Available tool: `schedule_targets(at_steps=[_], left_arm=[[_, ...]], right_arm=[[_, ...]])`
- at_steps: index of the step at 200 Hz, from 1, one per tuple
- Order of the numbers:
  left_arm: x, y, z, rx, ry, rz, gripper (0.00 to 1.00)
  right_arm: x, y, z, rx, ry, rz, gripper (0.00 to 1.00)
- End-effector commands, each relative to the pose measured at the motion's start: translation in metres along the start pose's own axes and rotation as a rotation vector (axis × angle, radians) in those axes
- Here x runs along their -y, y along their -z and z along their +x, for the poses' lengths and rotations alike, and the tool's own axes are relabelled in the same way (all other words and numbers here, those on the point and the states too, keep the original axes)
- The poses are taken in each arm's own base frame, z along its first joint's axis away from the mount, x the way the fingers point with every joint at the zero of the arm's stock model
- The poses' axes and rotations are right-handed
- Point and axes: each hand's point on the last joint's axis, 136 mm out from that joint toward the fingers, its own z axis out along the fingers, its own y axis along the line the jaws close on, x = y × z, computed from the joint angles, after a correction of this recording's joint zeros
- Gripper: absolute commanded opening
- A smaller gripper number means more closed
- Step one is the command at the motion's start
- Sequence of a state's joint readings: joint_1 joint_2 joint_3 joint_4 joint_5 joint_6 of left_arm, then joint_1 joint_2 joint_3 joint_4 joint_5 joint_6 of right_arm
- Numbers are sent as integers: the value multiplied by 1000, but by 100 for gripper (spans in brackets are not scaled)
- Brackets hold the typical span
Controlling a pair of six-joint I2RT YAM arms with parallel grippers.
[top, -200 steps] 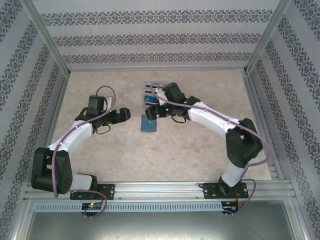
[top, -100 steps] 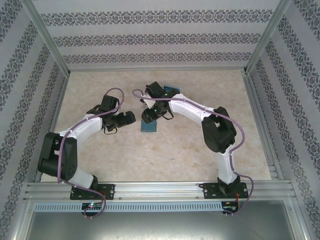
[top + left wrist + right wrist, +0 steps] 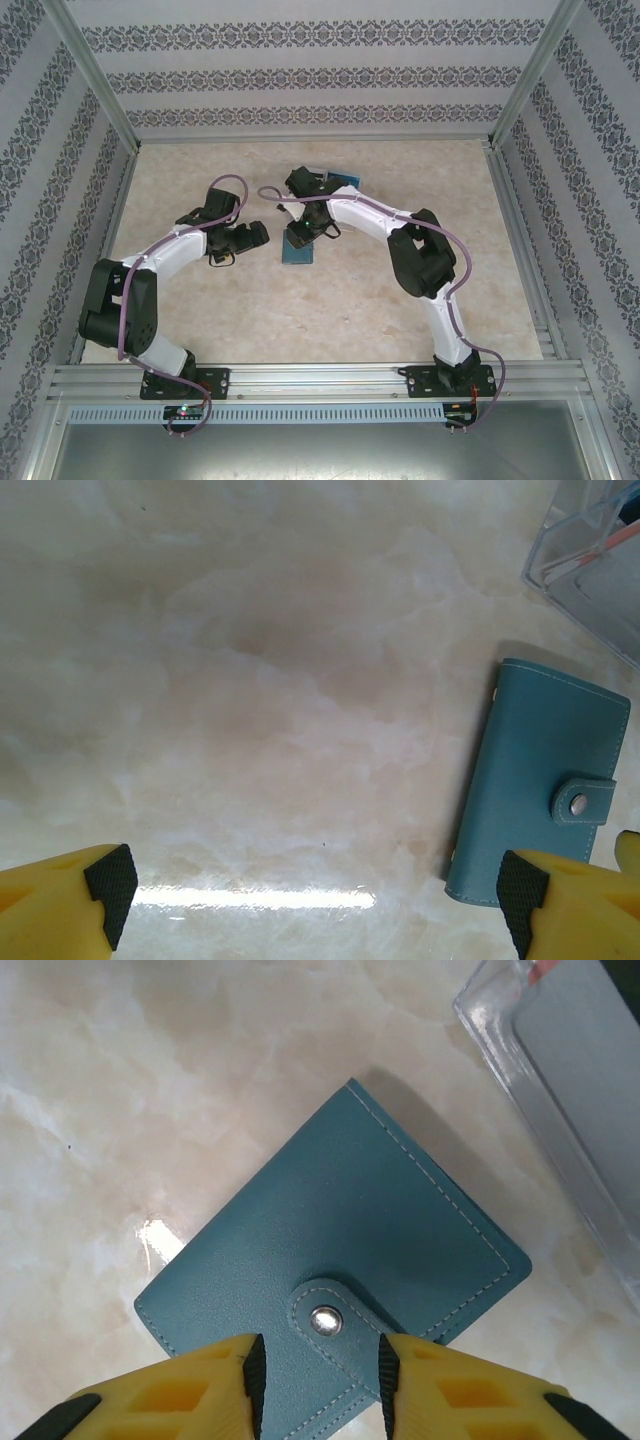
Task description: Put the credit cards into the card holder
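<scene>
The card holder (image 3: 297, 252) lies closed on the marble table, teal with white stitching and a strap fastened by a metal snap (image 3: 323, 1321). My right gripper (image 3: 320, 1375) hovers over it, jaws narrowed but still open, one finger on each side of the strap. My left gripper (image 3: 315, 890) is wide open over bare table just left of the card holder (image 3: 535, 780), its right fingertip (image 3: 520, 890) overlapping the holder's near corner. A grey credit card (image 3: 585, 1070) lies in a clear plastic tray (image 3: 500, 1050). A blue card edge (image 3: 345, 180) shows behind the right arm.
The clear tray (image 3: 585, 565) sits just beyond the card holder, close to the right wrist. Both arms (image 3: 180, 250) meet at the table's middle. Patterned walls and metal rails (image 3: 110, 215) bound the table. Open marble lies nearer the arm bases.
The right arm has swung left onto the card holder and its jaws have narrowed a lot. The left gripper has moved down, closer to the table, still wide open.
</scene>
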State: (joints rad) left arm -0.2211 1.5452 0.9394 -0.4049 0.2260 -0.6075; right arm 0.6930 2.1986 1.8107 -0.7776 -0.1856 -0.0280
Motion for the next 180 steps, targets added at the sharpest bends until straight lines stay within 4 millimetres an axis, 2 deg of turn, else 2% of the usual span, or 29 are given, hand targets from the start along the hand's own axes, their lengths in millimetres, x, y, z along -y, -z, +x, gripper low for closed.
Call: schedule_targets(at_steps=[1, 39, 83, 105, 144, 175, 180], left_arm=[[-2, 2, -3, -2, 1, -25, 95], [0, 0, -4, -6, 2, -22, 95], [2, -5, -6, -17, -4, -14, 94], [3, -8, -6, -29, -9, -15, 94], [4, -10, -7, -32, -11, -13, 94], [7, -11, -7, -36, -12, 0, 94], [7, -11, -8, -37, -14, -2, 94]], right_arm=[[0, -6, 2, -42, 44, 33, 38], [-5, -13, 7, -70, 51, 14, 38], [-1, -27, 22, -118, 54, 38, 39], [-6, -30, 24, -127, 58, 28, 43], [-8, -39, 34, -166, 71, 67, 44], [3, -47, 42, -184, 42, 105, 36], [4, -47, 42, -184, 34, 104, 32]])
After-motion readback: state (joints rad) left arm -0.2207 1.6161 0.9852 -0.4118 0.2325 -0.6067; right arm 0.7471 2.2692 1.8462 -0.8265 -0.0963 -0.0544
